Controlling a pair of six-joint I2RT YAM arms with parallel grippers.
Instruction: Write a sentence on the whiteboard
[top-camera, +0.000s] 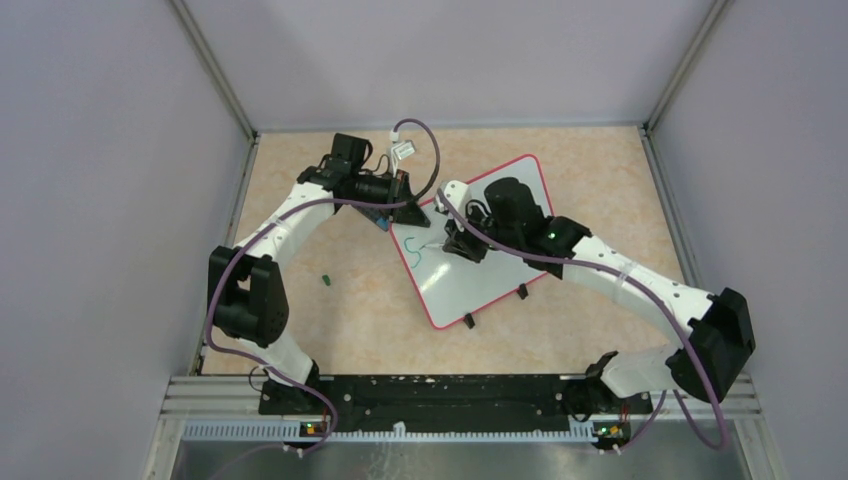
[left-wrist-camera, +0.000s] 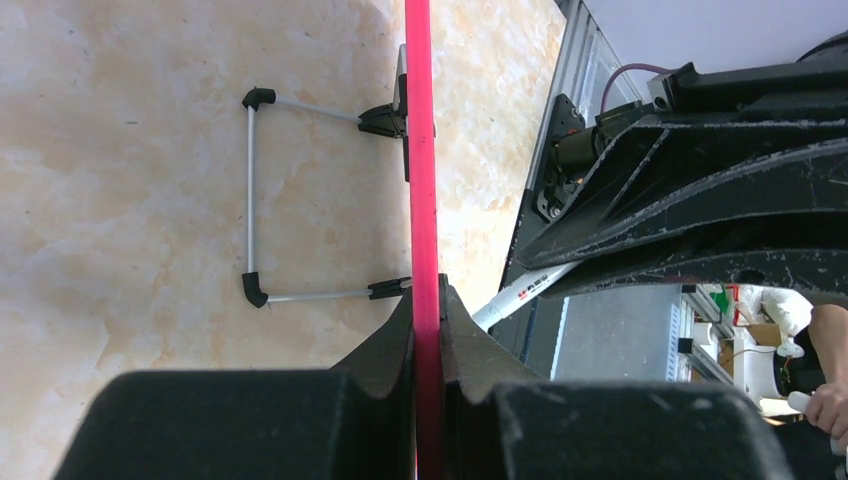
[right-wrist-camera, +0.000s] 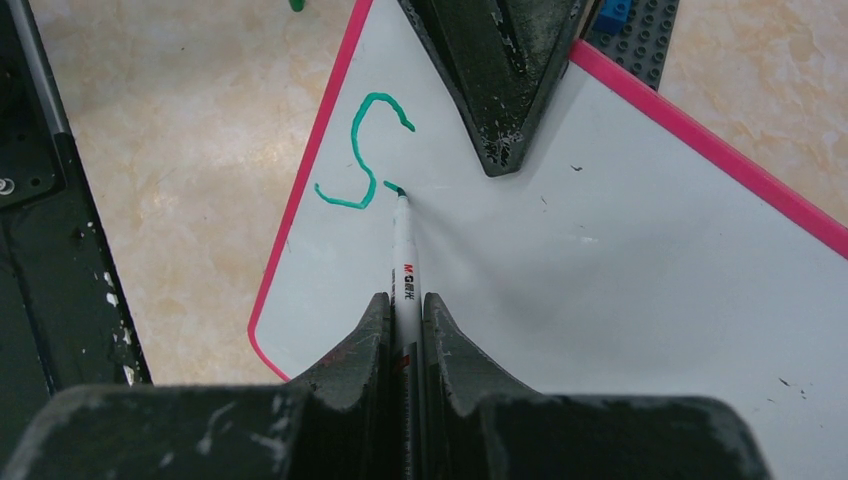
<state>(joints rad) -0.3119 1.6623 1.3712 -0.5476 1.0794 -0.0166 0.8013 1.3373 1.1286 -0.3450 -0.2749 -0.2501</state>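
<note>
Jaws first, top view: the left jaws are clenched on the far-left corner of the whiteboard (top-camera: 480, 265), and the right jaws are closed over the board's left half with a marker (top-camera: 437, 243) between them. The board lies skewed like a diamond mid-worktop (top-camera: 330, 330), one corner at 12 o'clock, another at 6. Its black feet stick out along the 5 o'clock edge. A small green piece (top-camera: 326, 280) sits well apart at 9 o'clock from the board. Open worktop runs around the board at 3, 6 and 9 o'clock.

Left wrist view: the left jaws are squeezed tight on the red-pink rim (left-wrist-camera: 422, 150), which runs edge-on straight up to 12 o'clock. The board's wire stand (left-wrist-camera: 250, 190) lies at 9 o'clock from the rim.

Right wrist view: the right jaws are gripping the marker's barrel, and its tip touches the white surface. A green S (right-wrist-camera: 360, 150) sits at 11 o'clock from the tip, close to the left rim. The left arm's dark fingers (right-wrist-camera: 495, 90) reach in from 12 o'clock. A dark-grey plate (right-wrist-camera: 655, 30) with a blue block (right-wrist-camera: 610, 15) peeks past the rim at 1 o'clock. Bare board spreads from 3 to 5 o'clock.
</note>
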